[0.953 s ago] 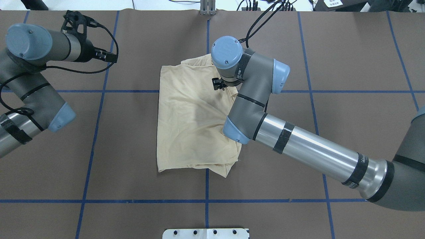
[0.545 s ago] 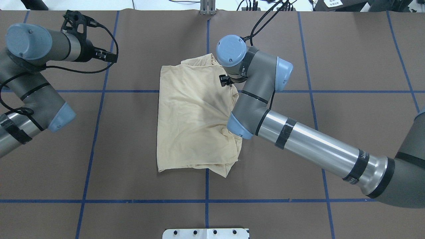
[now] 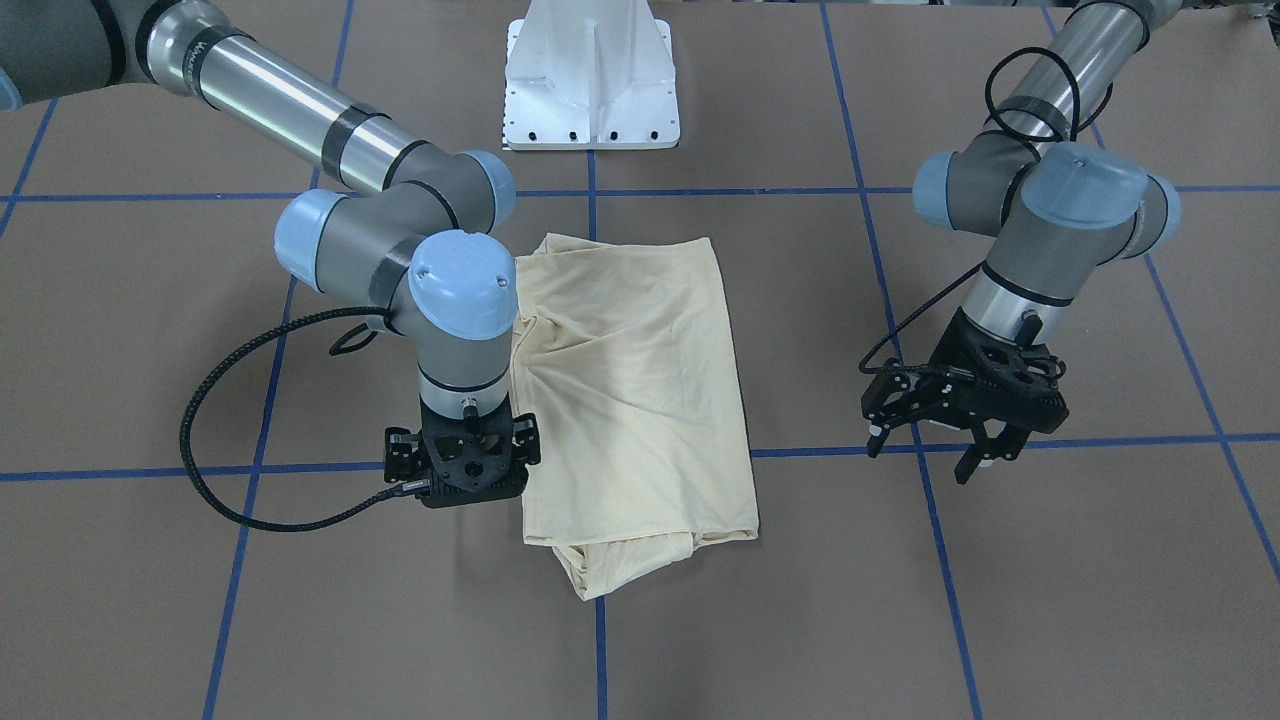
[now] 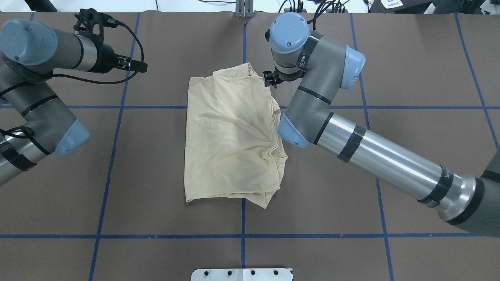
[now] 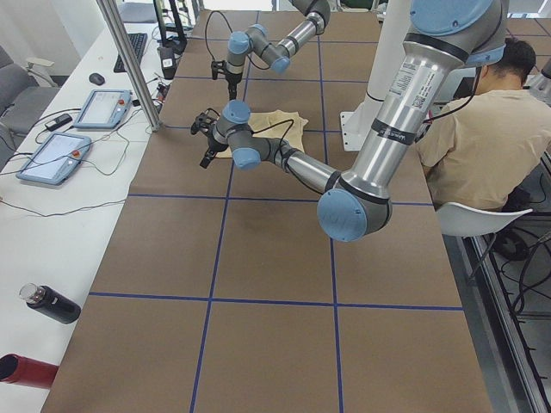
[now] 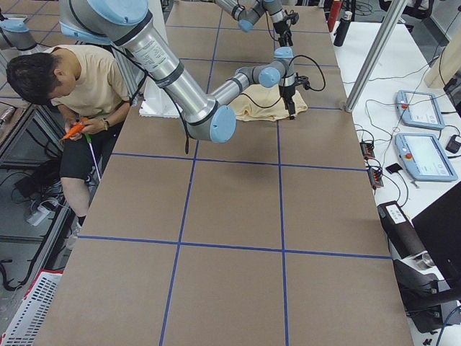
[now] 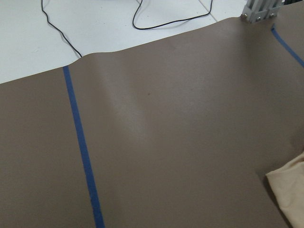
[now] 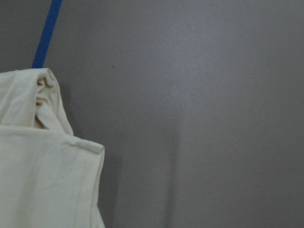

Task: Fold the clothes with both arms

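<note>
Two grippers stand at unequal range from one garment. The shirt (image 4: 230, 140) lies near the middle of the brown table (image 4: 156, 175), folded to a rough rectangle. Its long axis runs from the robot's side toward the far edge, and loose layers bunch out at the far end and at the near right corner.

The right gripper (image 4: 270, 80) points down just beside the shirt's far right corner, so the cloth lies to its left and back toward the robot. The right wrist view agrees: the shirt's corner fills the lower left and bare table fills the rest. The fingers are parted wide, but their tips are hidden under the wrist, so whether they touch the fabric cannot be told. No cloth appears lifted.

The left gripper (image 4: 133, 65) hangs well apart from the shirt, out past a blue tape line (image 4: 124, 97) on the far left. Its fingers are parted and it holds nothing. The shirt lies to its right, and only a sliver of cloth shows at the lower right edge of the left wrist view.

The right arm is therefore the nearer. Any paired grasp along the far edge probably depends first on the left gripper crossing to the far left corner.
</note>
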Robot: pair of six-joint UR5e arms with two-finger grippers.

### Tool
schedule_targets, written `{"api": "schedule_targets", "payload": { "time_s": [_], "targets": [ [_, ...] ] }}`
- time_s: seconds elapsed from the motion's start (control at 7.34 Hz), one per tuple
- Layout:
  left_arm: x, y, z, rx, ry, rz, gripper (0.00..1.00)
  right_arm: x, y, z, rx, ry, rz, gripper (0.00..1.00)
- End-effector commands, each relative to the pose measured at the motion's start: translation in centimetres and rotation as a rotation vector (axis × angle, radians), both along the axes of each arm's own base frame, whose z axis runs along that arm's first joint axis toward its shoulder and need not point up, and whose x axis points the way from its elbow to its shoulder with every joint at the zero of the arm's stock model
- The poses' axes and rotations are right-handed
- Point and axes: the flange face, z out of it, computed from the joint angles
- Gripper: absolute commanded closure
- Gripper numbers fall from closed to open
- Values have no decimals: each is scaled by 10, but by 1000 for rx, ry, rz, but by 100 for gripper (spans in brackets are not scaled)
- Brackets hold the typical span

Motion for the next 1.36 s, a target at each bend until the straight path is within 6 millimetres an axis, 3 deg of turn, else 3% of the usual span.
{"api": "schedule_targets", "payload": {
  "time_s": [0.0,0.14,0.27,0.41,0.54,0.68,1.09,1.23],
  "targets": [
    [29,78,-53,-144,113,40,0,36,79,-8,8,-106,5,0],
    [50,120,-78,-211,172,68,0,27,122,-11,-14,-145,36,0],
    [83,166,-84,-261,205,53,0,-1,166,-11,-30,-126,81,0],
    [119,207,-85,-293,218,39,0,-11,205,-21,-17,-101,49,0],
    [148,238,-79,-330,216,30,0,-4,231,-16,-37,-113,53,0],
    [160,256,-65,-363,191,33,1,1,240,-19,-24,-126,54,0],
    [171,264,-36,-409,78,25,43,-1,244,-18,-24,-125,48,0],
    [174,267,-34,-416,58,27,45,-2,245,-17,-25,-123,47,0]
  ]
}}
